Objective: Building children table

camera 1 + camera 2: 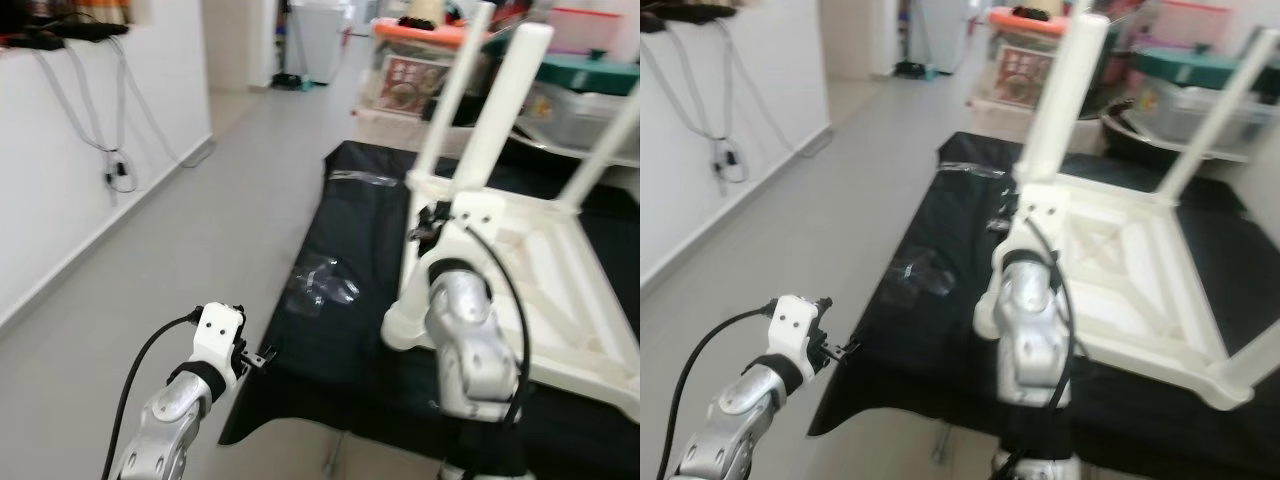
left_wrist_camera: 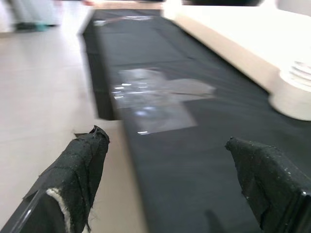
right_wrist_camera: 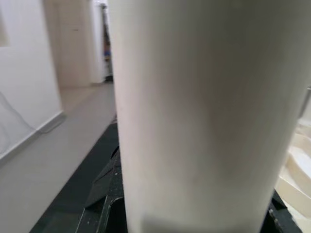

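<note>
A white children's table [image 1: 560, 260] lies upside down on a black cloth [image 1: 350, 240]. Two of its legs [image 1: 450, 100] stand up at the far side. My right gripper [image 3: 194, 213] is shut on another white leg [image 1: 505, 100], holding it upright over the table's left edge; that leg [image 3: 194, 111] looms close in the right wrist view. The near left corner socket [image 2: 296, 92] has that leg standing in it. My left gripper [image 2: 165, 179] is open low at the cloth's near left edge, its fingers [image 2: 82, 165] holding nothing.
Clear plastic wrap [image 1: 320, 285] lies on the cloth between my left gripper and the table. Storage boxes [image 1: 590, 90] crowd the back right. A white wall with hanging cables [image 1: 110, 150] runs along the left, with grey floor [image 1: 200, 250] beside it.
</note>
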{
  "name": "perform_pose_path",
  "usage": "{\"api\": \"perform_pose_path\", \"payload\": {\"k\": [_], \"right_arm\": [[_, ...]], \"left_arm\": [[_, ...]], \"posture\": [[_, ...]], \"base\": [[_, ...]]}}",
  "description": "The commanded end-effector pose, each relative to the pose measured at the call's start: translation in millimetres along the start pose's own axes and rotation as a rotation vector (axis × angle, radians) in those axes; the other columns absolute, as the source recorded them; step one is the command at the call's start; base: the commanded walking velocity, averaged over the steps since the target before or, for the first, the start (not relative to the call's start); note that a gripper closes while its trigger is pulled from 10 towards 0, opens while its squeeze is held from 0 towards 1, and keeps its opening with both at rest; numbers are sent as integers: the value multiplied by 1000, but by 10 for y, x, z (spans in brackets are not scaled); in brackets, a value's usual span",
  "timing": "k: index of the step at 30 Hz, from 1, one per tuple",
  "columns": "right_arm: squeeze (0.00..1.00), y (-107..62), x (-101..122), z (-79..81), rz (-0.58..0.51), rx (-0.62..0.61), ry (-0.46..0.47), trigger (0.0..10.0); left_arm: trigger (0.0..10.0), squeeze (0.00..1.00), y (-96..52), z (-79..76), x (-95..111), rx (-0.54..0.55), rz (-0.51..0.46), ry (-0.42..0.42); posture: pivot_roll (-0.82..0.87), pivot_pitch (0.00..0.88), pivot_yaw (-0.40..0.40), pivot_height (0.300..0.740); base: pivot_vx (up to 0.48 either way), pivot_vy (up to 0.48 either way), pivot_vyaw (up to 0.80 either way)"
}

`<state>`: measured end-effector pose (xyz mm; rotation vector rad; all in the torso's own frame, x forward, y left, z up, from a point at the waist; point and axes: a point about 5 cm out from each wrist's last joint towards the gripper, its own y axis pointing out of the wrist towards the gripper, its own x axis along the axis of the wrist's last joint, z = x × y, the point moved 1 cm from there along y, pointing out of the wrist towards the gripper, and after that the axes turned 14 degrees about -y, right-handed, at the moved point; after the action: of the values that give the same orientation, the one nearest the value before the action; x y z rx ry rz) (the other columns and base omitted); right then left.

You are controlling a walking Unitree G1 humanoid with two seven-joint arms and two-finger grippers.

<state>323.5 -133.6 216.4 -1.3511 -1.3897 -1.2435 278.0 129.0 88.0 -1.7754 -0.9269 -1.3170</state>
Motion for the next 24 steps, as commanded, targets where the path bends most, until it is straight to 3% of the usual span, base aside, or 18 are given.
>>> {"api": "perform_pose_path", "payload": {"k": [1, 2, 5, 6, 8, 9, 10, 11, 12, 14, 16, 17, 18, 20, 21, 22, 23, 24], "right_arm": [[1000, 21, -63, 16, -5, 94, 0, 10000], [1000, 21, -63, 16, -5, 94, 0, 10000], [1000, 273, 164, -71, -68, 231, -20, 10000], [0, 356, 236, -109, -89, 333, -15, 10000], [0, 357, 295, -138, -98, 387, -9, 10000], [0, 357, 310, -178, -113, 485, -40, 10000], [0, 357, 310, -178, -113, 485, -40, 10000], [0, 338, 310, -194, -163, 608, -82, 10000], [0, 338, 310, -194, -163, 608, -82, 10000], [0, 319, 189, -164, -179, 803, -133, 10000], [0, 319, 189, -164, -179, 803, -133, 10000], [0, 330, 107, -115, -164, 861, -132, 10000], [0, 355, -22, -1, -127, 906, -137, 3098], [0, 366, -105, 80, -105, 934, -143, 3098], [0, 422, -165, 149, -80, 900, -123, 0], [0, 422, -165, 149, -80, 900, -123, 0], [0, 549, -244, 161, -4, 748, -116, 0], [0, 691, -392, -12, 148, 427, -90, 0]], "left_arm": [[10000, 0, 14, -9, -28, -10, 15, -14], [10000, 0, 14, -9, -28, -10, 15, -14], [10000, 0, 37, -6, -5, -10, 9, -14], [10000, 0, 41, -7, -3, -10, 7, -15], [10000, 0, 43, -7, -2, -9, 6, -17], [10000, 0, 47, -16, -6, -10, 6, -18], [10000, 0, 47, -16, -6, -10, 6, -18], [10000, 0, 52, -25, -9, -11, 6, -18], [10000, 0, 52, -25, -9, -11, 6, -18], [10000, 0, 60, -32, -3, -14, 4, -16], [10000, 0, 60, -32, -3, -14, 4, -16], [10000, 0, 65, -30, 2, -13, 3, -16], [10000, 0, 71, -27, 10, -13, 1, -15], [10000, 0, 74, -25, 15, -12, -1, -14], [10000, 0, 76, -22, 23, -11, -3, -13], [10000, 0, 76, -22, 23, -11, -3, -13], [10000, 0, 71, -15, 29, -7, -6, -12], [10000, 0, 56, -9, 27, -4, -6, -13]], "posture": [[12, 0, -89, 740], [12, 0, -89, 740], [12, 0, -94, 740], [12, 0, -94, 740], [12, 0, -94, 740], [17, 0, -97, 740], [17, 0, -97, 740], [20, 0, -100, 740], [20, 0, -100, 740], [26, 0, -102, 740], [26, 0, -102, 740], [33, 0, -107, 740], [45, 0, -114, 740], [45, 0, -114, 740], [50, 0, -119, 740], [50, 0, -119, 740], [54, 0, -120, 740], [52, 0, -119, 740]], "base": [[0, 0, 0], [0, 0, 0], [0, 0, 0], [0, 0, 0], [0, 0, 0], [0, 0, 0], [0, 0, 0], [0, 0, 0], [0, 0, 0], [0, 0, 0], [0, 0, 0], [0, 0, 0], [0, 0, 0], [0, 0, 0], [0, 0, 0], [0, 0, 0], [0, 0, 0], [0, 0, 0]]}}
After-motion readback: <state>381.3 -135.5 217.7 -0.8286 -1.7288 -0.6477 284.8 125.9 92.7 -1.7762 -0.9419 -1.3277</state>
